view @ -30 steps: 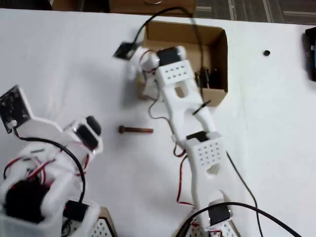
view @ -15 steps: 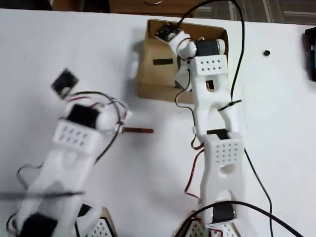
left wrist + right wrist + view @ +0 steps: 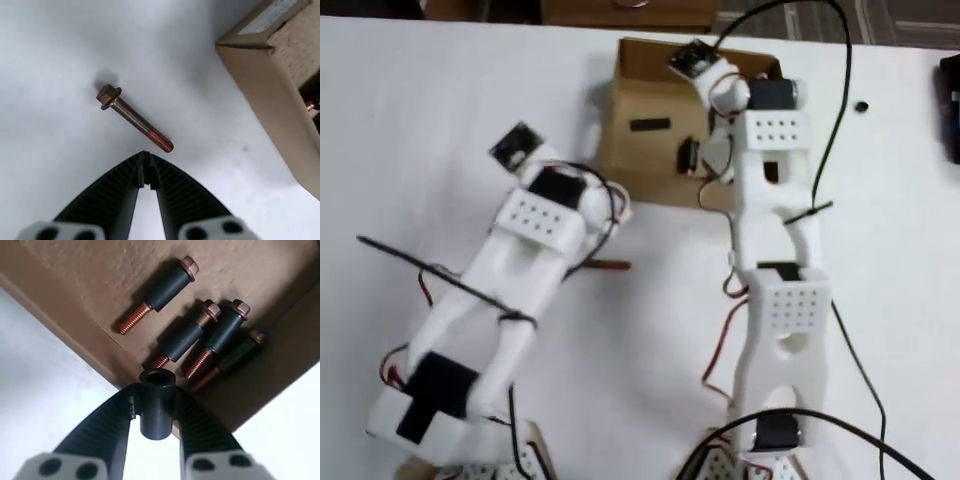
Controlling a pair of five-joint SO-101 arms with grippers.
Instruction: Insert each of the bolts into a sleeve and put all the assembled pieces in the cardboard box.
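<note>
**One bolt left, sleeve parked over the box**

Got one bare copper bolt [image 3: 134, 119] lying flat on the white table [image 3: 60, 45], near the cardboard box [image 3: 270, 95] but outside its wall. Got the black sleeve [image 3: 156, 422] pinched upright in the right gripper [image 3: 157, 401], hanging right at the box's edge above four finished pieces [image 3: 190, 339] on the box floor. Seeing the left gripper [image 3: 145, 172] pressed closed on nothing, outside the box, tips just beside the bolt's threaded end.

Easy to botch from here by coming down with tips closed and just shoving or rolling the bolt away. Equally easy to lose the sleeve by letting go now and dropping it into the box boltless.
</note>
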